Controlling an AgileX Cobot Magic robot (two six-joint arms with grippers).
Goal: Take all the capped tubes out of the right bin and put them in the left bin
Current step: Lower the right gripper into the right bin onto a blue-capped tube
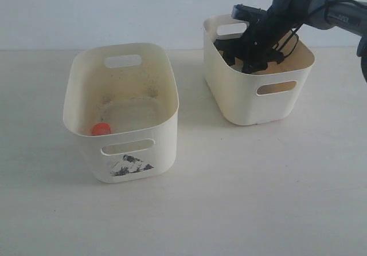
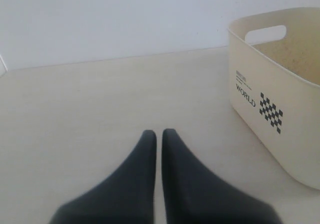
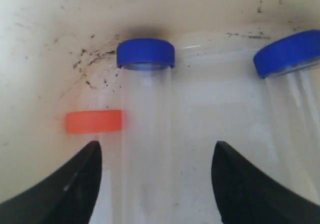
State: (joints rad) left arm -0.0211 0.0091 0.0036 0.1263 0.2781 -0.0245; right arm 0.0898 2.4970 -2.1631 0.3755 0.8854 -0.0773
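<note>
My right gripper (image 3: pixel 156 151) is down inside the right bin (image 1: pixel 246 104) and stands open. A clear tube with a blue cap (image 3: pixel 145 52) lies between its fingers, nearer one of them, with neither touching it. Beside it lie an orange-capped tube (image 3: pixel 94 121) and a second blue-capped tube (image 3: pixel 290 51). In the exterior view the arm (image 1: pixel 250 66) hides the tubes in that bin. The left bin (image 1: pixel 166 124), with its torn sticker, holds an orange-capped tube (image 1: pixel 101 129) near its front wall. My left gripper (image 2: pixel 159 133) is shut on nothing above the bare table.
A cream bin (image 2: pixel 280 108) printed with "WORLD" and a checkered mark stands beside my left gripper. The two bins sit apart on a pale table (image 1: pixel 229 199). The right bin's floor (image 3: pixel 210 108) is speckled with dark specks near a corner.
</note>
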